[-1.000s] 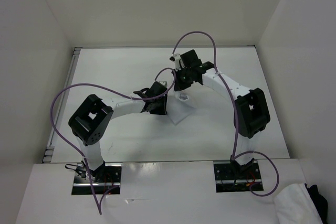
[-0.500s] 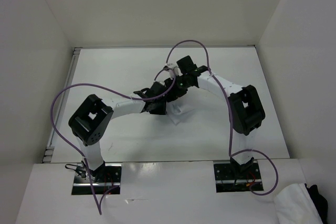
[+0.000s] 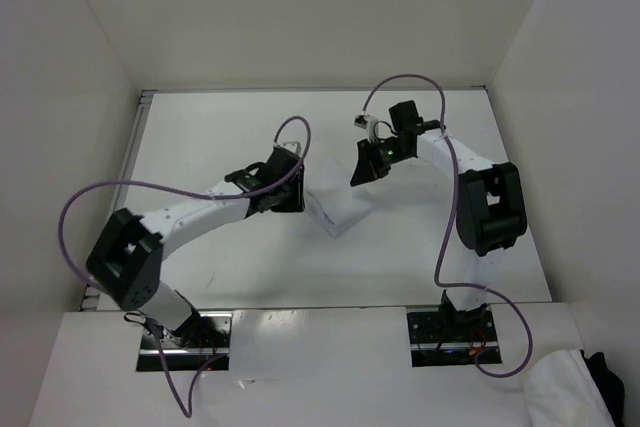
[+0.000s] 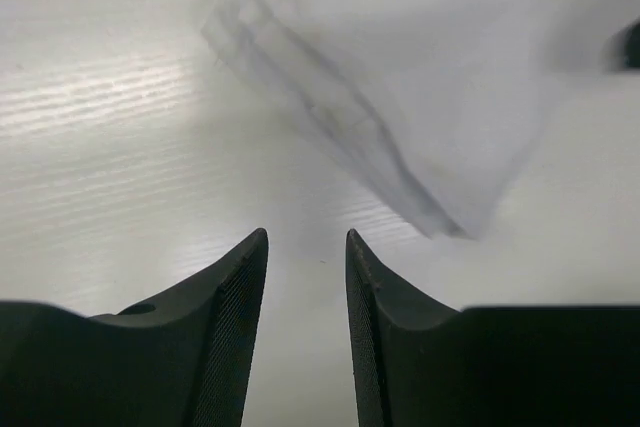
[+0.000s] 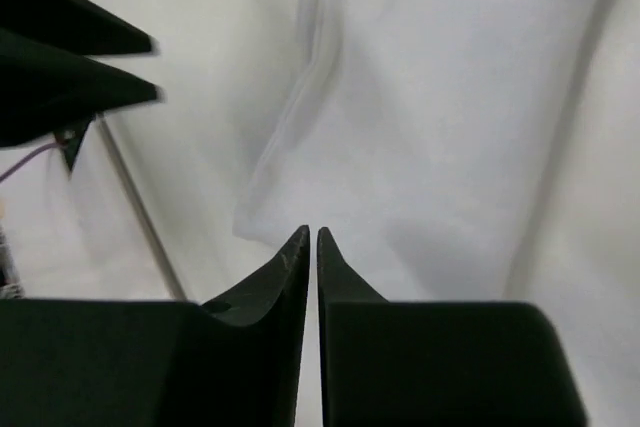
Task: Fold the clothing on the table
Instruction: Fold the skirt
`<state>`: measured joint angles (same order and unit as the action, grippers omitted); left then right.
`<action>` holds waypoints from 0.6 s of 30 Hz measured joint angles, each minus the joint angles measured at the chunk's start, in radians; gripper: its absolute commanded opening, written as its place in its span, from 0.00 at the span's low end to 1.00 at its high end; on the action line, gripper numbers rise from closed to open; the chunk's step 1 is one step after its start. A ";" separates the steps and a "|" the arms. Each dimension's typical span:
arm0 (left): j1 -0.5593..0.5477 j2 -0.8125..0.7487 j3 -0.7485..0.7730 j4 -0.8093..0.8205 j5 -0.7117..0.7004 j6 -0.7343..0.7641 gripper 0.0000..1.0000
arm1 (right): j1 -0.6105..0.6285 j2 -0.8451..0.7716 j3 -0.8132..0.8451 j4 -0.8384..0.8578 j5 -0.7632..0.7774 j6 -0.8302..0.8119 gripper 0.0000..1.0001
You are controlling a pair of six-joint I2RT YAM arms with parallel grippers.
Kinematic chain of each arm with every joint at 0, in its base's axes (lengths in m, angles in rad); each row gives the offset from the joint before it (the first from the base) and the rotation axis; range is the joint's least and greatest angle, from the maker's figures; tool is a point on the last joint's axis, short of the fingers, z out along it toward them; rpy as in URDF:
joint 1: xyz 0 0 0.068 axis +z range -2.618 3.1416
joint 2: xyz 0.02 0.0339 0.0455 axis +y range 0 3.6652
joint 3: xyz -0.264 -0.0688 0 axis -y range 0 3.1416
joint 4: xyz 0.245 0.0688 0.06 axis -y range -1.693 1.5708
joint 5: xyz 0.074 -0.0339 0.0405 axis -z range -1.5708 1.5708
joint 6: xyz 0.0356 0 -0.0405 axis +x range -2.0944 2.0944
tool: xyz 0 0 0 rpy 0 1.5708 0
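The large, flat, matte white tabletop (image 3: pixel 220 137) sits boxed in by plain white wall panels (image 3: pixel 300 17). On it, about in the middle, lies the small, thin, wrinkled white fabric garment (image 3: pixel 338 210), spread flat and slightly see-through, with one long edge doubled into a faint grey ridge.

The white, black-jointed left arm (image 3: pixel 190 217) bends at a black elbow well to the near left of the garment and stretches out long towards it. The right arm (image 3: pixel 470 172) stands at a black elbow to the right of the garment, with its forearm slanting past the far side and its wrist tipped down. A purple cable (image 3: pixel 100 197) loops over each arm.

The left gripper (image 4: pixel 305 237) sits just left of the garment, pointing at it. Its fingers are parted over bare table and hold nothing. The right gripper (image 5: pixel 312 235) hangs over the garment's far right part. Its fingers are drawn nearly together with a thin slit between them, and nothing is clamped. A tiny green light (image 3: pixel 385 154) glows on its wrist.
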<state>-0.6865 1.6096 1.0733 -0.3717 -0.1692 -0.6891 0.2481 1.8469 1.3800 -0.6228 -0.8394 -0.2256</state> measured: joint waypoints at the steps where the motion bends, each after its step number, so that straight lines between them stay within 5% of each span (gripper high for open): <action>1: 0.000 -0.061 0.000 -0.009 -0.005 -0.001 0.45 | 0.000 -0.006 -0.022 -0.008 -0.001 -0.010 0.01; 8: 0.053 -0.309 0.002 0.127 0.066 0.001 0.35 | 0.054 0.011 -0.117 -0.049 -0.049 -0.047 0.00; 18: 0.081 0.028 0.045 0.220 0.159 -0.002 0.33 | 0.156 0.175 -0.117 -0.047 -0.074 -0.060 0.00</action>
<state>-0.6056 1.6375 1.1187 -0.1520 -0.0105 -0.6907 0.4042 2.0216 1.2625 -0.6697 -0.9131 -0.2859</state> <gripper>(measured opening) 0.328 0.001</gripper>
